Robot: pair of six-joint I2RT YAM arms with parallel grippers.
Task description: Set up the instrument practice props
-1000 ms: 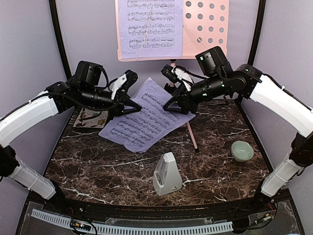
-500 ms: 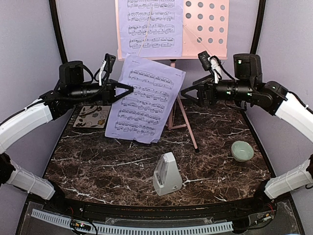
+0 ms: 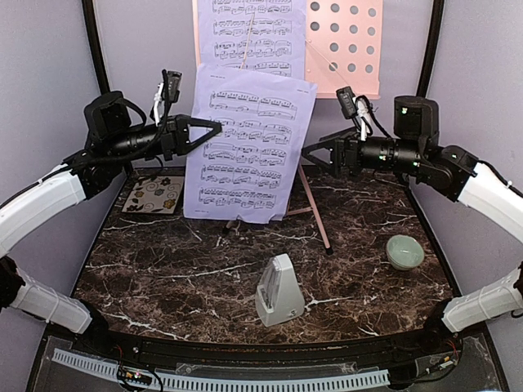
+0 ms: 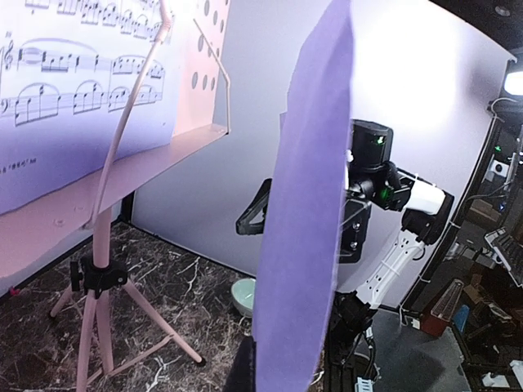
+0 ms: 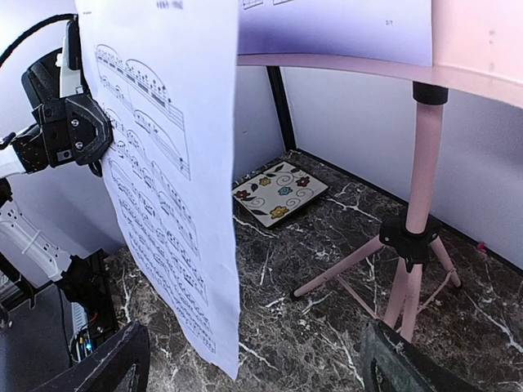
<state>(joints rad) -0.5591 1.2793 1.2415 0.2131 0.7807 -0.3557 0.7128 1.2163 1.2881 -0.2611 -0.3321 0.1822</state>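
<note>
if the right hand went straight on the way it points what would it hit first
Most likely the hanging sheet-music page, pinched by the left hand: the open right hand points at its edge across a gap. Depth is unclear, so it might slip past.

**A robot test cell in a lab**

Plain lavender wall panels (image 3: 49, 65) set in black frame posts (image 3: 96, 49) box in a small table (image 3: 163, 269) with a dark marble-look top. A white-and-black left arm (image 3: 37, 204) and right arm (image 3: 490, 192) are mounted at its near edge, by a slotted cable strip (image 3: 245, 380). On the table stand a pink tripod music stand (image 3: 343, 49) and a pyramid metronome (image 3: 278, 290). Beyond the booth, the left wrist view shows what may be monitors and cabling (image 4: 498, 237), too blurred to be sure.
</note>
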